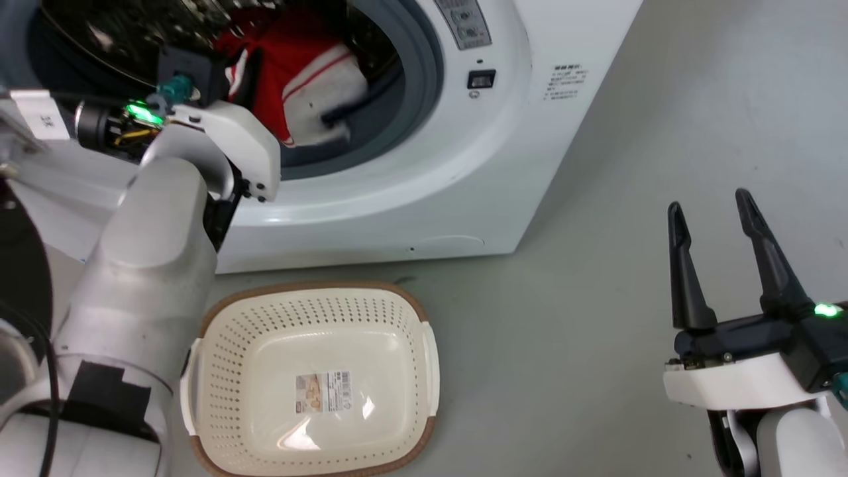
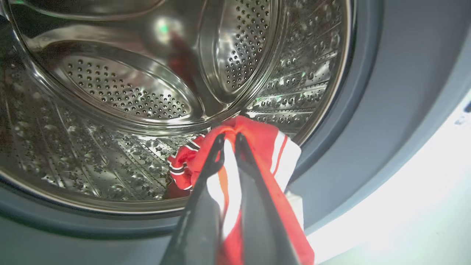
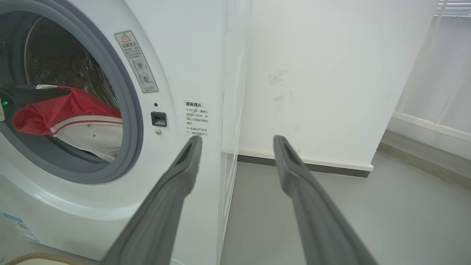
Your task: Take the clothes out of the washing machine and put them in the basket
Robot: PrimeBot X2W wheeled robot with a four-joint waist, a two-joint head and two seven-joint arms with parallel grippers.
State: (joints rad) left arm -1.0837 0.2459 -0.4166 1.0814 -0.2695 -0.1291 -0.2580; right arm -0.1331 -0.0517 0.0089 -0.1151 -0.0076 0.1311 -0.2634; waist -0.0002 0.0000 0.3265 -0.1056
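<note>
The washing machine (image 1: 464, 172) stands open, its steel drum (image 2: 121, 92) facing me. A red garment with white stripes (image 1: 298, 86) hangs in the port, over the grey seal. My left gripper (image 2: 230, 138) reaches into the port and is shut on this red cloth (image 2: 265, 147); more red cloth with dark-edged trim (image 2: 182, 165) lies behind it on the drum floor. The right wrist view shows the garment (image 3: 70, 114) at the port too. The cream basket (image 1: 411, 397) sits on the floor below the port. My right gripper (image 1: 709, 205) hovers open at the lower right, holding nothing.
Grey floor (image 1: 629, 265) spreads to the right of the washer. A white wall (image 3: 323, 81) with a dark skirting stands beyond the machine's side. The black rim of the washer door (image 1: 20, 265) shows at the far left, beside my left forearm (image 1: 146, 265).
</note>
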